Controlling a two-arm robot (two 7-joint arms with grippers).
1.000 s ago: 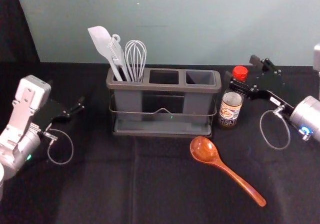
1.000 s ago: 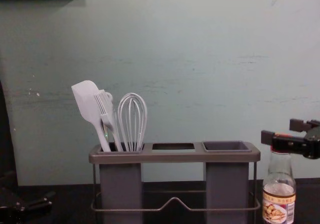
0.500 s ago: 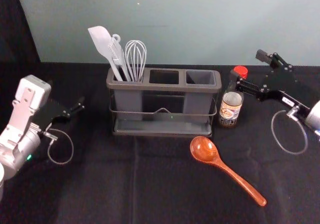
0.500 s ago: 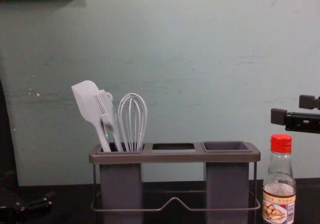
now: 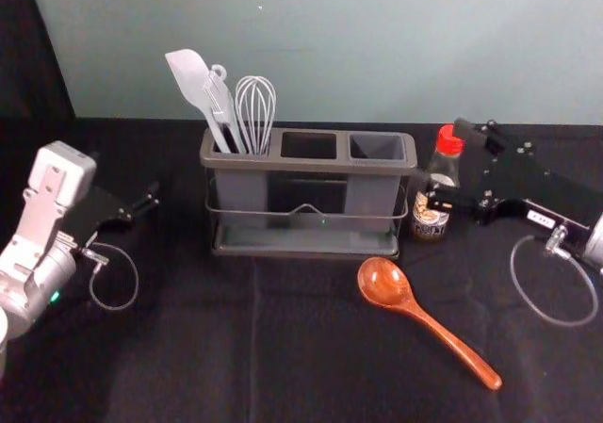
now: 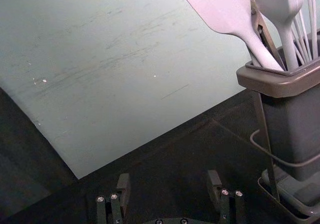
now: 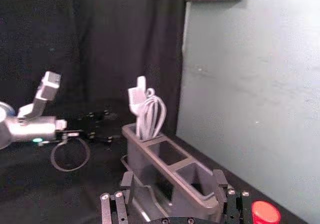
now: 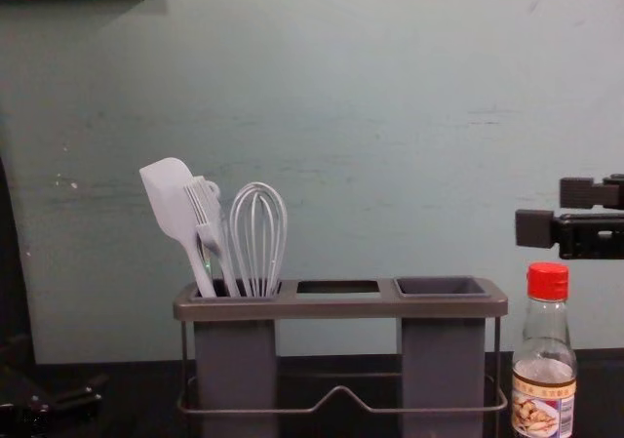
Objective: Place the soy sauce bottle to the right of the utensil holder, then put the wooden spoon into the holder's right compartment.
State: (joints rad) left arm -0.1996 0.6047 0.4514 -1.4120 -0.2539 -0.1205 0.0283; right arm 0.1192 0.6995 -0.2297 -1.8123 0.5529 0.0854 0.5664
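Observation:
My right gripper (image 5: 449, 163) is open beside the soy sauce bottle (image 5: 431, 220) in the head view. In the chest view, the right gripper (image 8: 554, 211) hangs above the red cap of the upright bottle (image 8: 544, 399), apart from it. The bottle stands just right of the utensil holder (image 5: 311, 164). In the right wrist view, the right gripper (image 7: 174, 181) has nothing between its fingers. The wooden spoon (image 5: 424, 315) lies in front of the holder, handle toward the front right. My left gripper (image 5: 124, 173) is parked open at the left; its wrist view shows the left gripper (image 6: 168, 181) holding nothing.
A white spatula (image 8: 171, 199), a brush (image 8: 207, 219) and a whisk (image 8: 258, 233) stand in the holder's left compartment. Its middle and right compartments hold nothing visible. A wall (image 5: 330, 46) rises behind the dark table (image 5: 188, 348).
My right gripper has risen from cap height to above the bottle, uncovering the red cap in the chest view. It drew back right, then came somewhat left again. Bottle, spoon and left arm look unmoved.

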